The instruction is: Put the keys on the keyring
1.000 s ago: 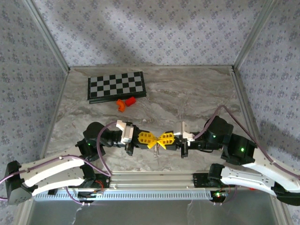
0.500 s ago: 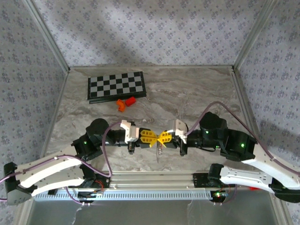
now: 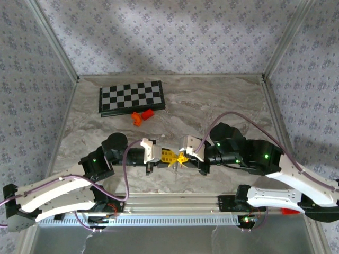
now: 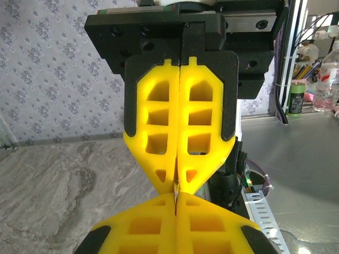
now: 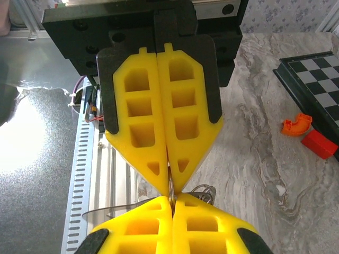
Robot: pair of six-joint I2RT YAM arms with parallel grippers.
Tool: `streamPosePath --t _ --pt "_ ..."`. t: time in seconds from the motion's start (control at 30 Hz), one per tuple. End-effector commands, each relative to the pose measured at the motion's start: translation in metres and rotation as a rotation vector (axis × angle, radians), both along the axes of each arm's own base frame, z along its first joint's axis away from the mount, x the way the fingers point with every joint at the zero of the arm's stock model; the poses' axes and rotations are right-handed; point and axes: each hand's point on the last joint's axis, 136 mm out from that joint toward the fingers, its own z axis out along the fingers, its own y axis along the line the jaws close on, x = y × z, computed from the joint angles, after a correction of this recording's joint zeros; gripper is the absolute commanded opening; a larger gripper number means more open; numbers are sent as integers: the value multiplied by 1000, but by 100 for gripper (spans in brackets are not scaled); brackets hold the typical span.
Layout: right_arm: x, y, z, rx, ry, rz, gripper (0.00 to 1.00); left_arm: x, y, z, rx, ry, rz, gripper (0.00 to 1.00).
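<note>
My left gripper (image 3: 170, 157) and right gripper (image 3: 183, 157) meet tip to tip above the table's near edge, both shut. A thin silver metal piece (image 4: 175, 186) shows edge-on, pinched in the left gripper (image 4: 176, 185). The right gripper (image 5: 170, 189) pinches a thin metal edge (image 5: 171, 186) too. I cannot tell whether that metal is a key or the keyring. A coiled silver wire ring (image 5: 204, 191) sticks out beside the touching tips. A thin silver strip (image 5: 114, 209) reaches out on the other side. A silver sliver (image 3: 174, 170) hangs below the tips. The keyring's red tag is hidden.
A black and white chessboard (image 3: 131, 97) lies at the back left. Two small orange blocks (image 3: 142, 115) sit just in front of it, the same pair as the orange blocks (image 5: 309, 135) on the marble. An aluminium rail (image 3: 175, 201) runs along the near edge, and patterned walls enclose the table.
Both grippers stayed shut and tip to tip. The right arm pushed in toward the left, the left arm moved slightly right, and the meeting point shifted slightly left.
</note>
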Motion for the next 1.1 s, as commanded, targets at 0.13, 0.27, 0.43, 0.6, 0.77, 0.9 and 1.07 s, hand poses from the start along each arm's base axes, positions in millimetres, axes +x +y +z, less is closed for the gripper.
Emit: streamPosePath --t 0.13,0.27,0.43,0.6,0.77,0.9,1.07 --pt "-6 11 43 264 -45 26 22 -24 11 57 -255 -31 -109 0" --pt "-15 6 45 323 -22 61 24 -31 15 66 -300 -29 -143 0" --pt "-14 6 46 331 -25 56 22 -35 16 70 -318 -26 -166 0" --pt "-16 4 46 344 -20 64 25 -36 17 73 -332 -27 -172 0" --pt "-19 0 45 366 -15 62 31 -37 19 75 -338 -27 -174 0" --pt "-20 -4 44 381 -9 61 30 -37 19 76 -341 -28 -175 0" --pt "-22 -5 45 391 -10 65 30 -37 19 76 -342 -26 -174 0"
